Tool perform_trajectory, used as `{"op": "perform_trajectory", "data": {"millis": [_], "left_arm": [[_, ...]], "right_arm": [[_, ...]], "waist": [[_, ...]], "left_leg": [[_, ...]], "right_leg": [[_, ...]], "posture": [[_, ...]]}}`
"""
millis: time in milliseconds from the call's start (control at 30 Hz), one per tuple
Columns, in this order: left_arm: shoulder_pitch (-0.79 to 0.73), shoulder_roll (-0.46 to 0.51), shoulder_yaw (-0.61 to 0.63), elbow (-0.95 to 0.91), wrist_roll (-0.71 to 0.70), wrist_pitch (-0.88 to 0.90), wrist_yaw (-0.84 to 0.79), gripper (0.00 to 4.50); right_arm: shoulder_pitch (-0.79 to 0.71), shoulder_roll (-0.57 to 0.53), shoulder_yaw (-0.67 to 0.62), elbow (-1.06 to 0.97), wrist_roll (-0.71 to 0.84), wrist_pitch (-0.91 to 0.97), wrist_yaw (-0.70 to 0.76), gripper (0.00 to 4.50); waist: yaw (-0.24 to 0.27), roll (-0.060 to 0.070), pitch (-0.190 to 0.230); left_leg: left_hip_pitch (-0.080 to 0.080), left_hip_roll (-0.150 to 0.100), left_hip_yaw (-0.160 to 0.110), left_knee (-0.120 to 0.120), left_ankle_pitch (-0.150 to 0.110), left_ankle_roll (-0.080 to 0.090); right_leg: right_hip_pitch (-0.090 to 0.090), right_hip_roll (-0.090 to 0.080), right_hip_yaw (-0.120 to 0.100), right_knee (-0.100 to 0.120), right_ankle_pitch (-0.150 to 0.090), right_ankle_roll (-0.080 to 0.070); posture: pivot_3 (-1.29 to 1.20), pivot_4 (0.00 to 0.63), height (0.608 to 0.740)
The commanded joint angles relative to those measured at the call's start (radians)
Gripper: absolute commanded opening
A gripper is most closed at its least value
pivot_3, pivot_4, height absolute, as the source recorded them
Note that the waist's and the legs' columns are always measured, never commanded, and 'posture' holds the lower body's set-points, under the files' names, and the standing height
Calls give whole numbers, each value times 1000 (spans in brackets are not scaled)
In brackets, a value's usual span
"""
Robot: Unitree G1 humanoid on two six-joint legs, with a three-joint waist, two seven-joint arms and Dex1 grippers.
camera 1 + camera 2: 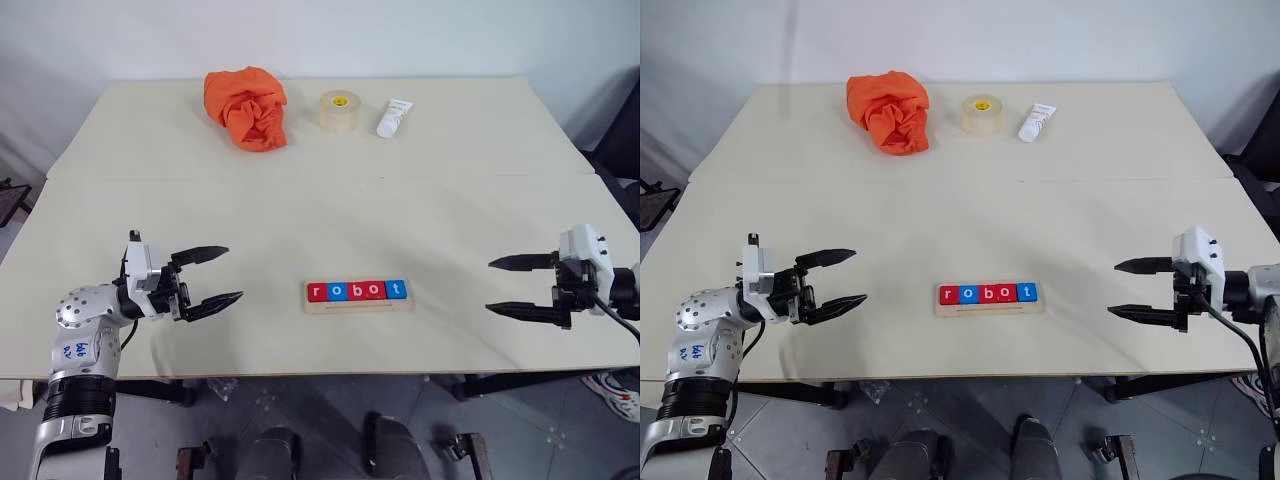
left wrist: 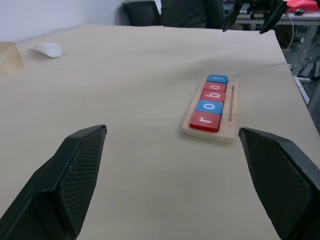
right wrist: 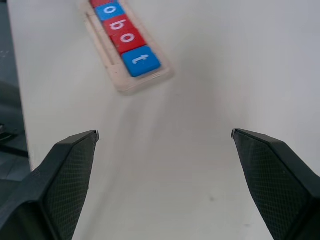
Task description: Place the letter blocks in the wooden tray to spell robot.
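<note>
Beige table under a white wall is carrying everything; we are taking the wooden tray near its front edge as landmark. We are seeing all five letter blocks sitting in the tray, touching in a row, reading r-o-b-o-t, red-blue-red-red-blue. Tray's long axis is running side to side, an end facing each arm. We are holding the left gripper off the tray's r end, jaws spread wide, nothing in them, and the right gripper off its t end, likewise wide and empty, both well apart from it. Neither arm is looking clearly nearer. Beyond the tray, well apart, an orange cloth, tape roll and white tube are lying. We are judging the word done, no further reach needed.
</note>
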Motion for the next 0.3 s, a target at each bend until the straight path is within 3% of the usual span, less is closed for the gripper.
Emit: {"op": "perform_trajectory", "data": {"millis": [33,300], "left_arm": [[-17,8,32,-5,-28,-12,-3,4500],[-43,-13,59,-5,-51,-6,34,4500]], "right_arm": [[-27,-12,-53,16,48,-16,52,4460],[-86,9,-32,44,59,4,37,4460]], "waist": [[0,0,0],[0,0,0]], "left_leg": [[0,0,0,0,0,0],[0,1,0,0,0,0]], "right_leg": [[0,0,0,0,0,0],[0,0,0,0,0,0]], "posture": [[0,150,740],[0,150,740]]}}
